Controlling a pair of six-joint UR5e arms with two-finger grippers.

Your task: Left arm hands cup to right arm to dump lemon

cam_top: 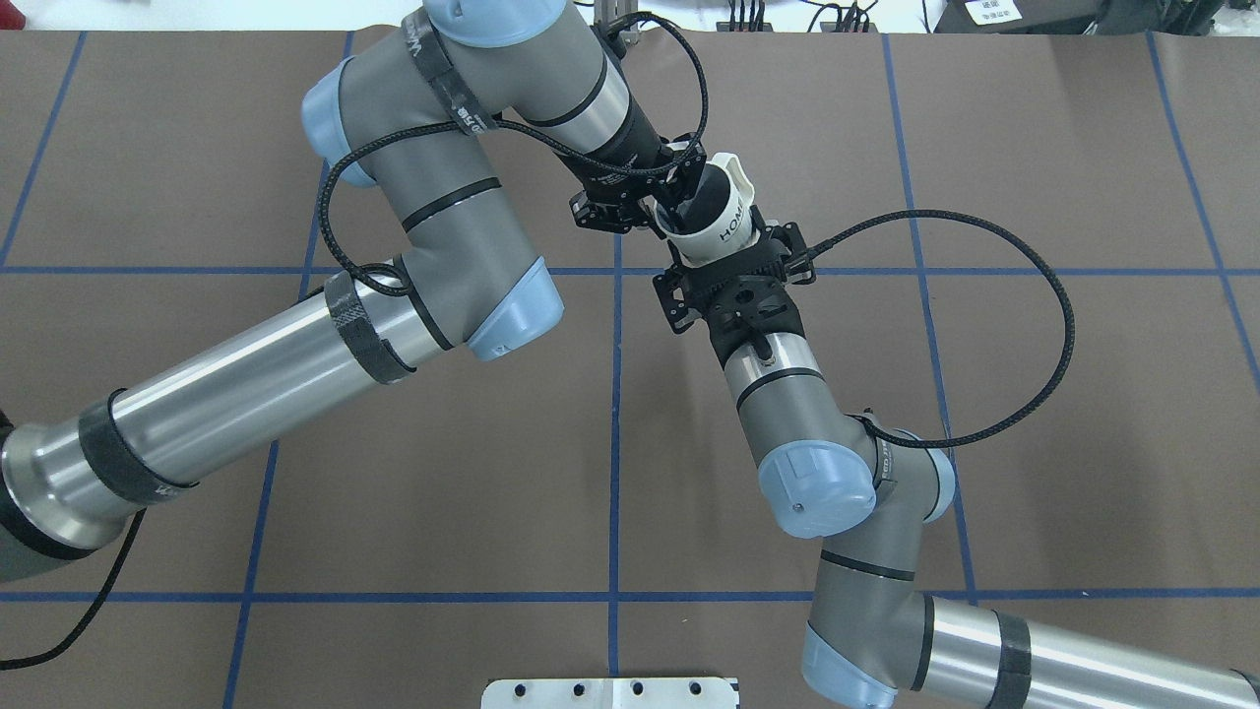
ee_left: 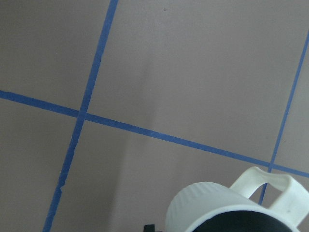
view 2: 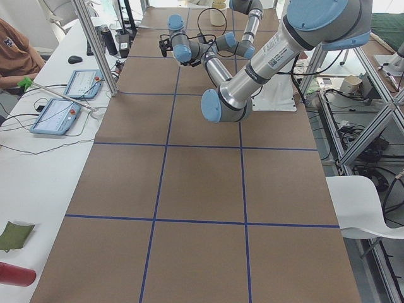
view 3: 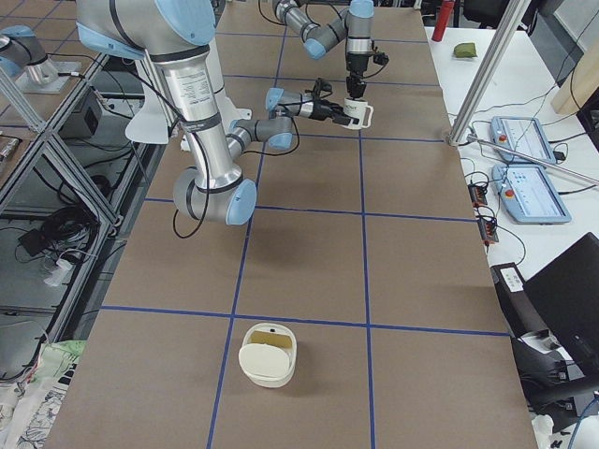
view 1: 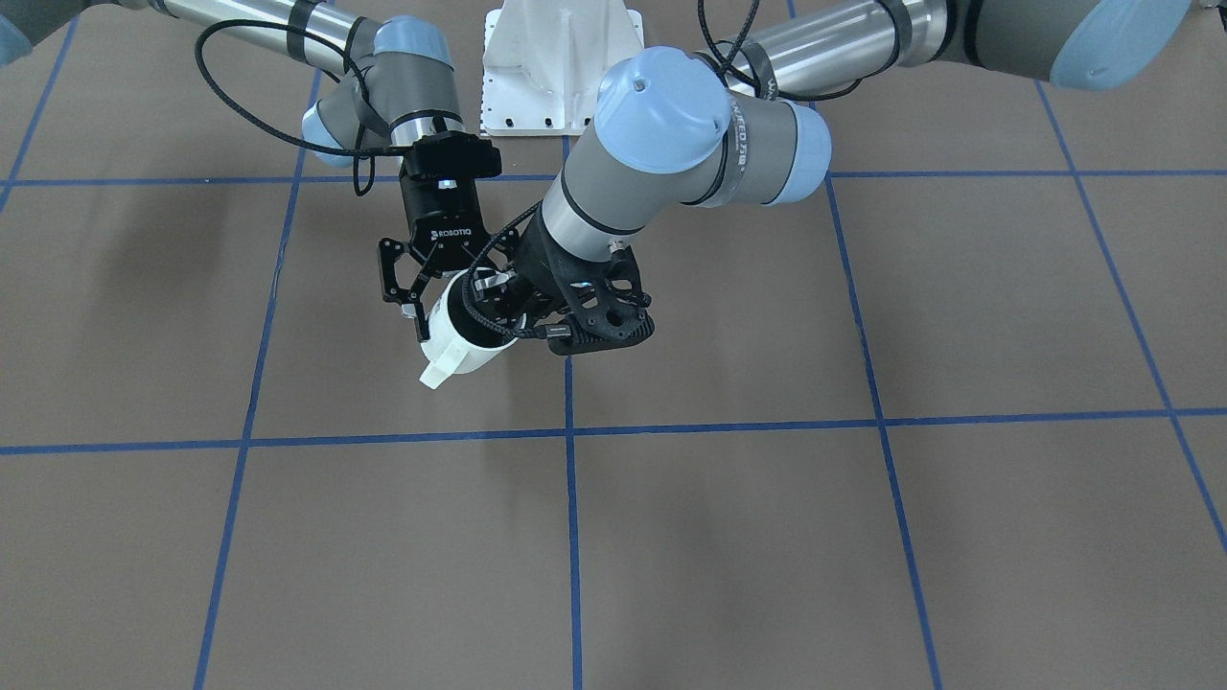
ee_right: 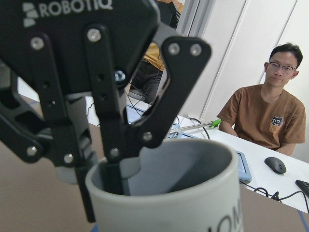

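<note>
Cup (ee_right: 164, 208) midair, left tool (cam_top: 677, 205) closing on rim; right tool (cam_top: 730, 260) flanking.

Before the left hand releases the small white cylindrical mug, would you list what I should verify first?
1. Left hand closing on the rim of the small white cylindrical mug, one finger inside: ok.
2. Right hand straddles the mug's body: ok.
3. Right hand actually squeezing the mug: cannot tell.
4. Mug upright and held above the brown table: ok.
5. Yellow-green lemon inside the mug: cannot tell; no view shows the mug's bottom.
</note>
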